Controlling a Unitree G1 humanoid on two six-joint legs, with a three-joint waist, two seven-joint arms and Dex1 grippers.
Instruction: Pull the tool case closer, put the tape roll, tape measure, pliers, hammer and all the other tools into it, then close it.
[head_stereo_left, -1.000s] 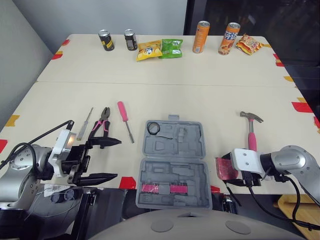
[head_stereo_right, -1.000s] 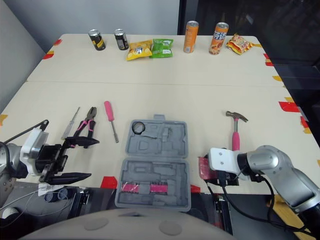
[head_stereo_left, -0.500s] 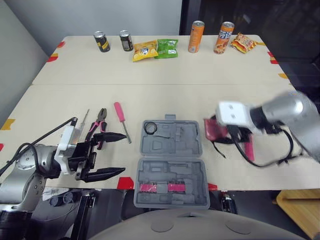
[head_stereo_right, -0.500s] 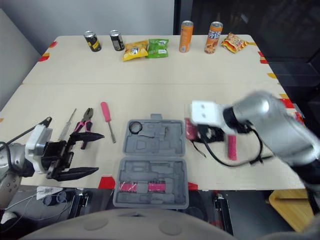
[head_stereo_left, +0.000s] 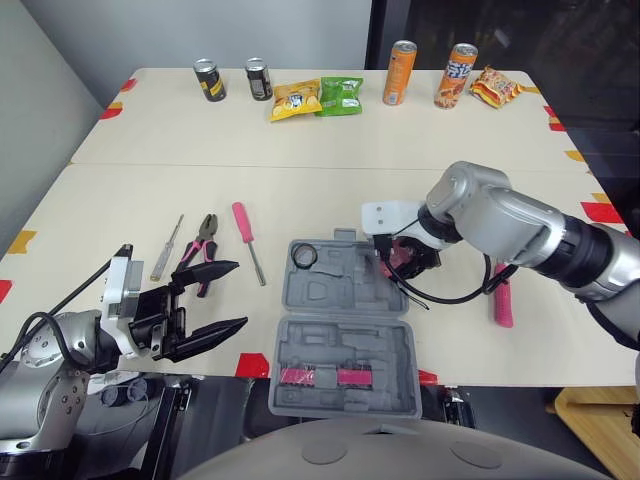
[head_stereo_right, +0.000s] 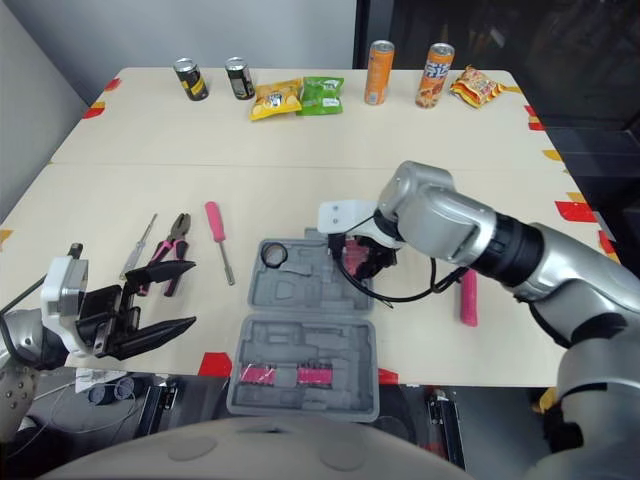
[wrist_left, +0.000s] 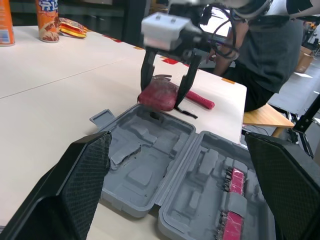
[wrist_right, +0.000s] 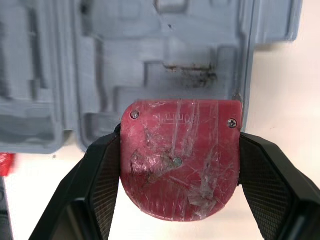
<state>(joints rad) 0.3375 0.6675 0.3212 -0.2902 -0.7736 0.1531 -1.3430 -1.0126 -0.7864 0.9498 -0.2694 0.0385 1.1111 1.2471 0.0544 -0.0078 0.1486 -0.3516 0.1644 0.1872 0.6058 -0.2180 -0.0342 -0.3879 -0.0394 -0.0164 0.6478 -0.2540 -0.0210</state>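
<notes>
The long pale table (head_stereo_left: 420, 190) ran away from me, and the grey tool case (head_stereo_left: 340, 300) lay open on it at the near edge, its two moulded halves flat, hinge across the middle. The right gripper (head_stereo_left: 404, 262) hung over the right-hand rim of the far half, its black fingers clamped on either side of the red tape measure (wrist_right: 180, 155). Whether the tape measure touched the case, I could not tell. The left gripper (head_stereo_left: 241, 295) sat low at the near left edge of the table, fingers spread wide and holding nothing, pointing towards the case.

The hammer (head_stereo_left: 503, 300) lay on the table to the right of the case, its pink handle showing past the right arm. Left of the case lay the pliers (head_stereo_left: 203, 250), with a pink-handled screwdriver (head_stereo_left: 247, 235) just beside them on the case side and a slim screwdriver (head_stereo_left: 167, 248) on the other.

Along the far edge stood two dark cans (head_stereo_left: 210, 79) and two orange cans (head_stereo_left: 399, 72), with snack bags (head_stereo_left: 343, 95) between them.

The black tape roll (head_stereo_left: 305, 257) sat in the far left corner of the case.
</notes>
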